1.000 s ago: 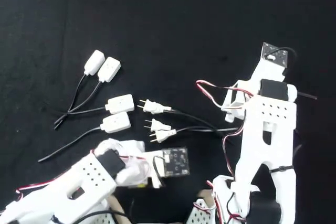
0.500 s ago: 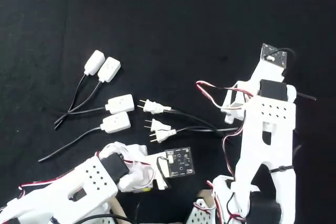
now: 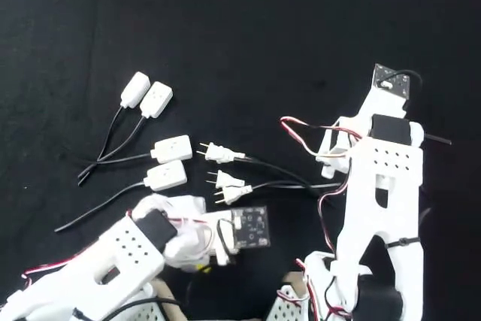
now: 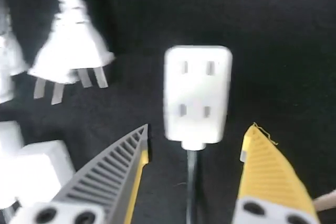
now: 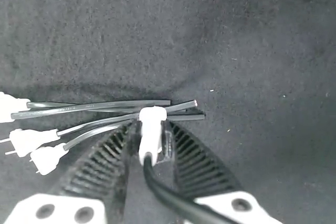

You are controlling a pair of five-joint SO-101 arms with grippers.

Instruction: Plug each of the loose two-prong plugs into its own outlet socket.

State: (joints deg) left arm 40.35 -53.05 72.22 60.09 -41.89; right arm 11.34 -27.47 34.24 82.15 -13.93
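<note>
- High view: you are facing four sockets (image 3: 156,100) lying toward one side of the black worktop (image 3: 301,50). Three loose plugs (image 3: 225,180) are lying near them, prongs pointing their way. Nothing is seated, so I judge the job is only beginning.
- Left wrist view: your left pincer (image 4: 199,129) is hanging spread wide. Its grey and yellow fingers (image 4: 113,177) are flanking the cord end of the nearest socket (image 4: 198,94) without touching it. To my eye you are lining up to grip this socket.
- Right wrist view: your right pincer (image 5: 151,125) is pinching a small white body on a black cord, which I am taking for a fourth plug (image 5: 151,136). Its prongs are hidden, so I cannot tell how they are facing.
- The next move is calling for you to be closing the left fingers squarely on the nearest socket's sides without shoving it. After that you are bringing the fourth plug across, prongs level with one pair of slots, and pressing straight in.
</note>
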